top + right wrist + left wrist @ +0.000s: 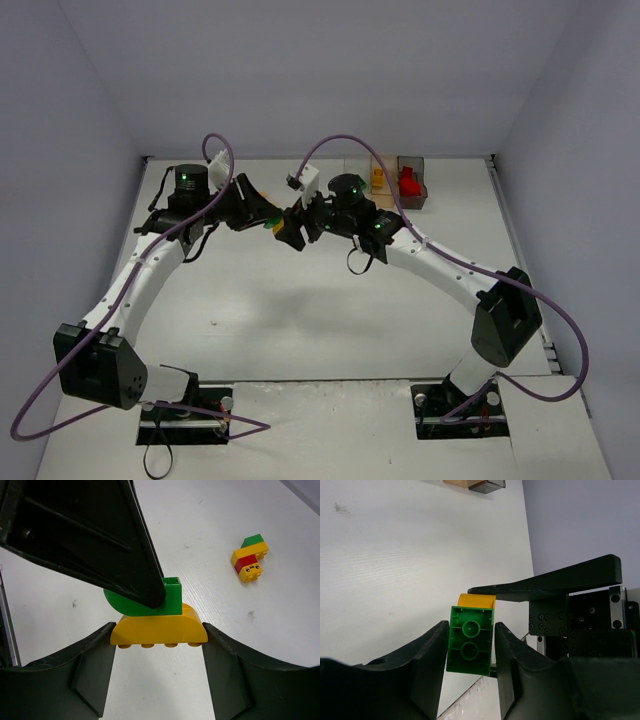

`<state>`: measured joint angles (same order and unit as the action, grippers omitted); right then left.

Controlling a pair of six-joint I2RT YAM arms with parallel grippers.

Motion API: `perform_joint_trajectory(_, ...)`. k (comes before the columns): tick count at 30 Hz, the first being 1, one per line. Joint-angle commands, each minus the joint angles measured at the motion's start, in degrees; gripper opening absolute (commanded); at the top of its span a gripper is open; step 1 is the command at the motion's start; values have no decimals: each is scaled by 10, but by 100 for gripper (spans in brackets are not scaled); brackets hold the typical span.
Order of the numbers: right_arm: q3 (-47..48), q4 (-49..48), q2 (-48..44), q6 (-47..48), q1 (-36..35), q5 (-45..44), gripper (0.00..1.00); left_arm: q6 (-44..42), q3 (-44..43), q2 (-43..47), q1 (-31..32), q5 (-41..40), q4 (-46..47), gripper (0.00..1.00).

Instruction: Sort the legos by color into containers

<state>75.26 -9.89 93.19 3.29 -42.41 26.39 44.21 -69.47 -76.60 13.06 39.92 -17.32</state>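
A two-brick lego clump hangs above the table between both grippers. Its green brick (470,641) sits between the fingers of my left gripper (470,630), which press on both its sides. The curved yellow brick (159,628) is stuck to it, and my right gripper (159,632) is shut on its two ends. In the top view the grippers meet at the back middle, left (262,214) and right (287,229). The containers (400,172) stand at the back right, with a red brick (409,182) in the dark one and a yellow piece (378,181) in the orange one.
Another clump of green, yellow and red bricks (250,560) lies on the white table beyond the right gripper. The left gripper's black finger (90,530) fills the top of the right wrist view. Grey walls close the table at the back and sides.
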Motion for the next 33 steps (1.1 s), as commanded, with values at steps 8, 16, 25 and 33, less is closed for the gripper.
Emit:
perform_joint_trajectory(8,-2,-37,-36,8,-1,-5,13,-1,-15,29,-2,-5,38,6)
perform_joint_trajectory(16,-35,-21,-39,20,2,-29,13,-16,-22,29,-3,-15,30,0)
perform_joint_trajectory(25,-70,7,-56,35,63,-50,12,-31,-41,17,-12,-20,23,0)
perform_joint_trajectory(33,-65,16,-48,37,92,-35,12,-21,-33,14,-15,-18,45,0)
